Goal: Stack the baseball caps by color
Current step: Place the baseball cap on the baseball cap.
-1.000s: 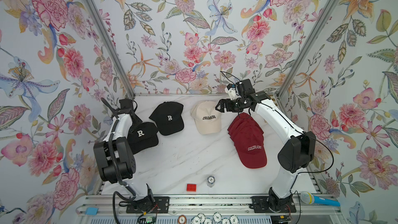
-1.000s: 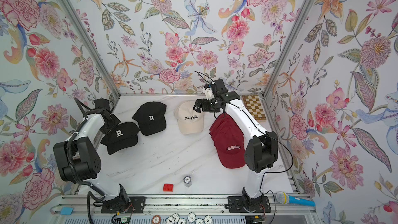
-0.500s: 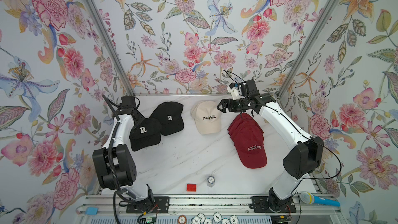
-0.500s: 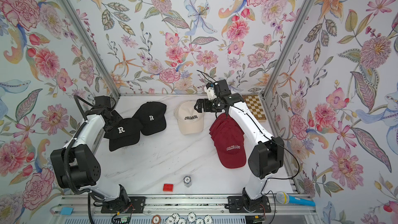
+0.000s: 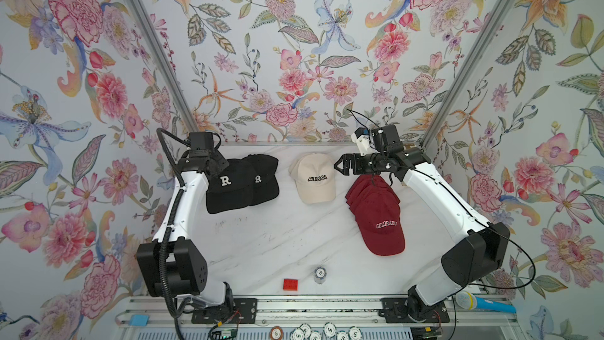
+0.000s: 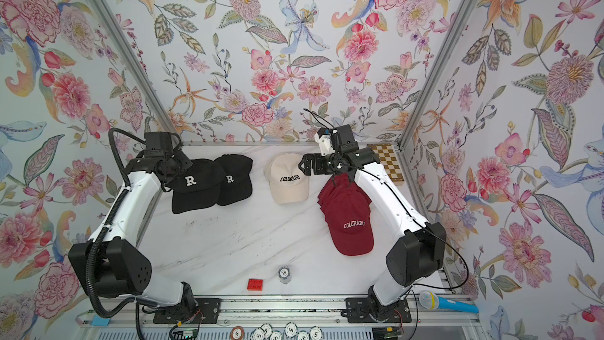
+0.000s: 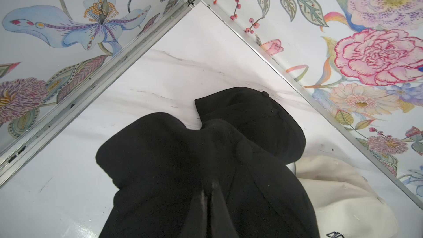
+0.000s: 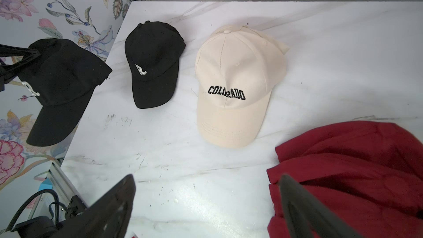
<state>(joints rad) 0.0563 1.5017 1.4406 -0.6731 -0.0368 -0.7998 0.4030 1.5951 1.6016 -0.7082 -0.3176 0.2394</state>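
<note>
Baseball caps sat along the far side of your table [image 5: 261, 240]: maroon stack [image 5: 379, 217] right, cream cap [image 5: 315, 178] middle. Your left gripper [image 7: 207, 202] was clamped on a black cap [image 5: 228, 188], which overlapped the second black cap [image 5: 265, 178]. Your right gripper [image 5: 338, 165] hung spread and empty between the cream cap and the maroon stack.

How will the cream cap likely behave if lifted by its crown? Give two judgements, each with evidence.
The cream cap has a seamed fabric crown, so it probably crumples where pinched. Its flat stitched brim looks stiffer and likely keeps shape.
</note>
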